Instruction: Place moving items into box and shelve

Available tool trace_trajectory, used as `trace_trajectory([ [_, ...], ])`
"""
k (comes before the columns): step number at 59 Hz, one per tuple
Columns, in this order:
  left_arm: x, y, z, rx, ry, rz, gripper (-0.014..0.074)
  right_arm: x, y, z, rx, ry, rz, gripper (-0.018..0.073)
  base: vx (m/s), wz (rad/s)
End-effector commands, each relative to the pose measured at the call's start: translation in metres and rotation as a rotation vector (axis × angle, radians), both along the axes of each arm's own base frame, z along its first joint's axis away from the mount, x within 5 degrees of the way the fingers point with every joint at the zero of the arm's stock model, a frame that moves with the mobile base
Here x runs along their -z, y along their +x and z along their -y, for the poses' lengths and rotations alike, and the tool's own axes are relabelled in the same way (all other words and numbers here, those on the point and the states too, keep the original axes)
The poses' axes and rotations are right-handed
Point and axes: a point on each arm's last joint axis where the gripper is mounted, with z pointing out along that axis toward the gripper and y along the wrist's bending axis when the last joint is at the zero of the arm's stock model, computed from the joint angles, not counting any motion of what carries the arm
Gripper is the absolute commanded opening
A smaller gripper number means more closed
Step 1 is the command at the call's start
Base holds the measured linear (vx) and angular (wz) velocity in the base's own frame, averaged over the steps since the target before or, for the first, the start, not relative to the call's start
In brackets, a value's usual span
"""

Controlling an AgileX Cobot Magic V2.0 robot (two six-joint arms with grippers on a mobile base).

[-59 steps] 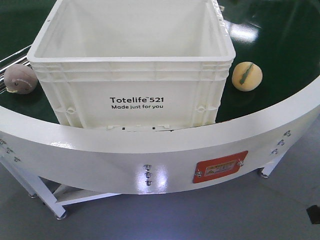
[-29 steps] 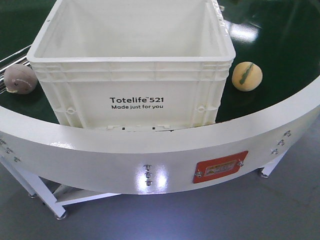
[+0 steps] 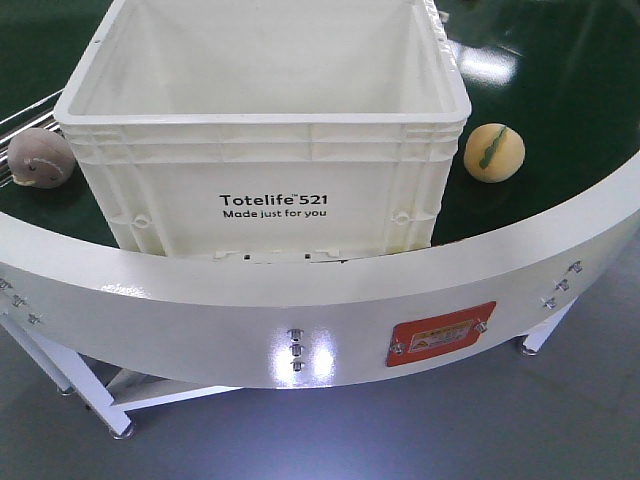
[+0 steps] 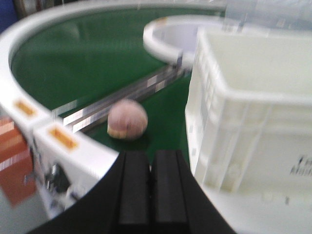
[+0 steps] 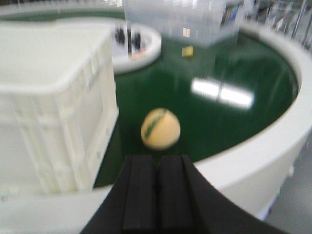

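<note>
A dusty-pink plush ball (image 3: 40, 158) sits at 9 o'clock of the white Totelife crate (image 3: 265, 190), and a yellow green-striped ball (image 3: 494, 152) at its 3 o'clock, both on the green counter (image 3: 570, 110). The left claw (image 4: 151, 161) and right claw (image 5: 157, 163) hang pinched closed and empty. The balls look soft and light, best squeezed across the middle.

Front view came through crisp and evenly bright, light falling from overhead: a white glare patch sat on the green belt (image 3: 580, 130) at upper right, and small hot spots gleamed on the white rim (image 3: 180, 300) at lower centre. The box (image 3: 265, 170) cast just a soft shadow along its base. Both wrist views were badly smeared, the pink ball (image 4: 127, 119) fuzzy mid-frame, the yellow ball (image 5: 160, 128) soft, two glare bars beside it at centre right.
</note>
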Motion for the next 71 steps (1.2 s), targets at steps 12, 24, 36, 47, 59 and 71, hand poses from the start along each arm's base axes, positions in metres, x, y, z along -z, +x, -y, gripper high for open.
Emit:
trace_trajectory([
  [12,0.005,0.036,-0.001,-0.004,-0.012,-0.134,-0.0013,0.015,0.046,-0.002,0.003,-0.018,-0.173,-0.0015,0.0,0.0],
  [24,0.009,0.048,-0.002,-0.002,-0.007,-0.159,0.0006,0.035,0.071,-0.004,0.004,-0.019,-0.283,0.0078,0.0,0.0],
  [36,0.01,0.05,-0.003,0.002,0.038,-0.178,0.0227,0.042,0.094,-0.005,0.014,0.002,-0.308,0.0409,0.0,0.0],
  [47,0.011,0.049,-0.003,0.004,0.044,-0.185,0.0475,0.039,0.125,-0.007,0.032,0.028,-0.331,0.0696,0.0,0.0],
  [59,0.012,0.048,-0.003,0.001,0.042,-0.205,0.0553,0.033,0.172,0.013,0.127,0.097,-0.365,0.0713,0.0,0.0],
  [71,0.012,0.048,-0.003,0.001,0.043,-0.203,0.0549,0.026,0.229,0.015,0.062,0.074,-0.429,0.0701,0.0,0.0],
])
